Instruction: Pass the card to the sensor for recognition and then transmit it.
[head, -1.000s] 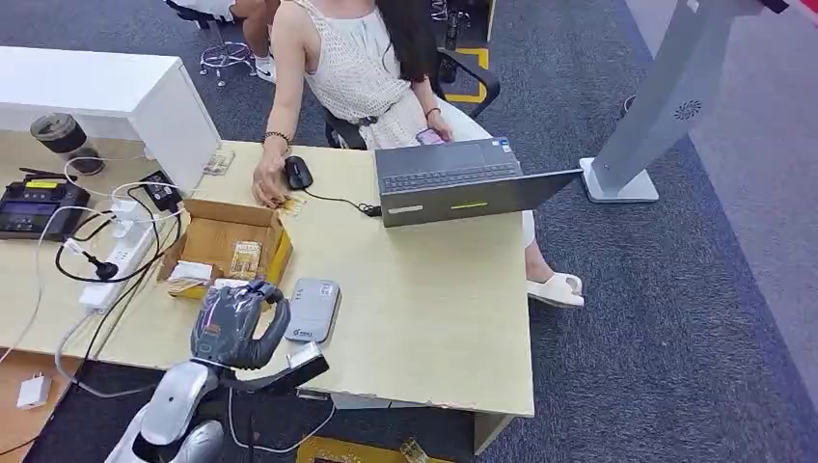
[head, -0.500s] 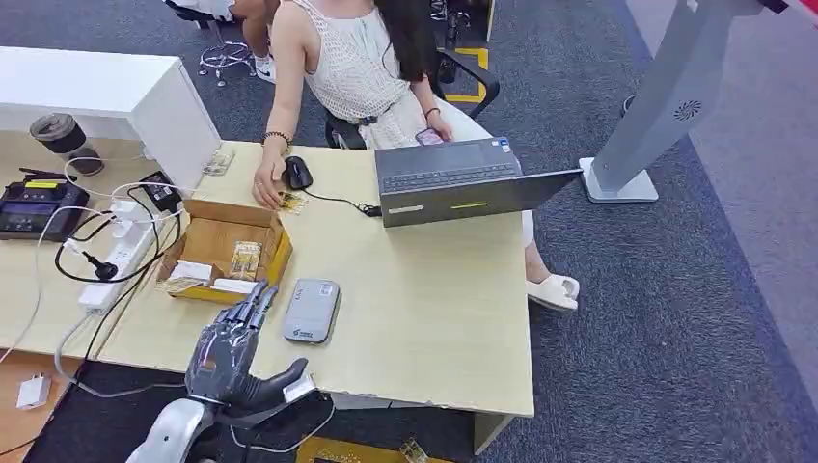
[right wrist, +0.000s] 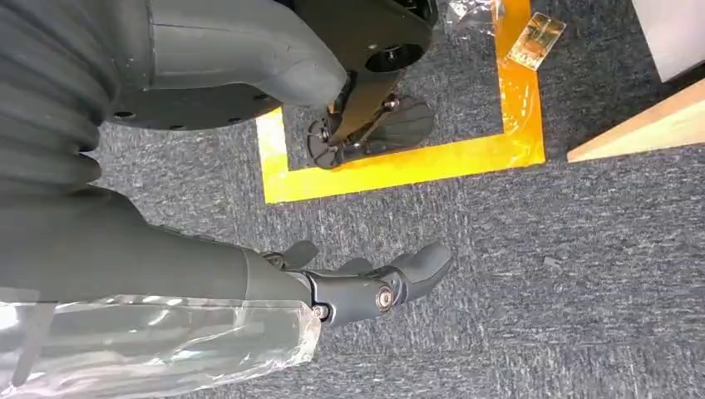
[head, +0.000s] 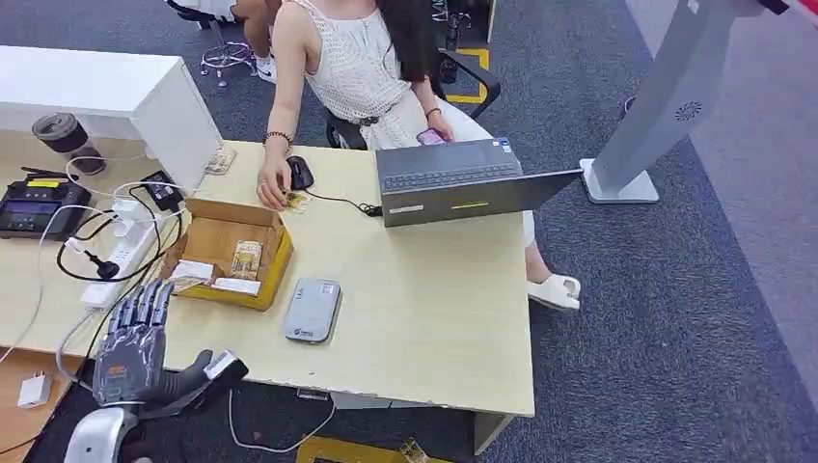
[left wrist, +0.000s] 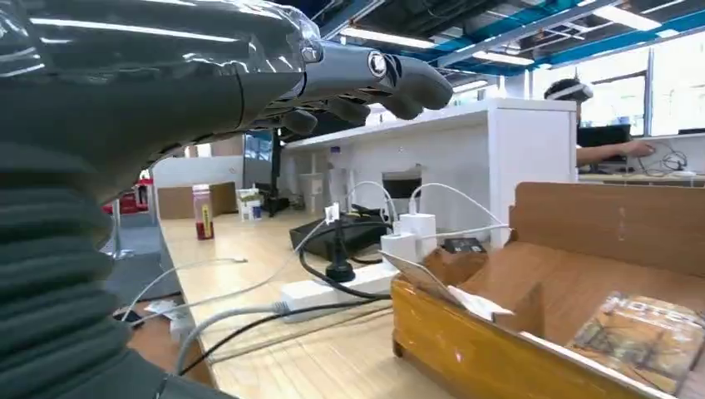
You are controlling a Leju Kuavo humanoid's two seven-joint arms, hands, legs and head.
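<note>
Spanning most of the head view, the desk (head: pixel 434 318) carries a cardboard box (head: pixel 228 253) with a card (head: pixel 245 258) lying flat inside, long axis running away from the robot. The grey sensor (head: pixel 313 310) sits just beside the box. The left hand (head: pixel 130 349), fingers spread and holding nothing, hovers at the desk's near edge; the card lies ahead and to its right. The right hand (right wrist: pixel 366 287) hangs over carpet, loosely curled, holding nothing.

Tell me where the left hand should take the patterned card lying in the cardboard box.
Probably from above, pinching the patterned card by its near short edge. It lies flat on the floor of the cardboard box, whose upright walls block a sideways approach, so the left hand would have to clear the near wall first.
</note>
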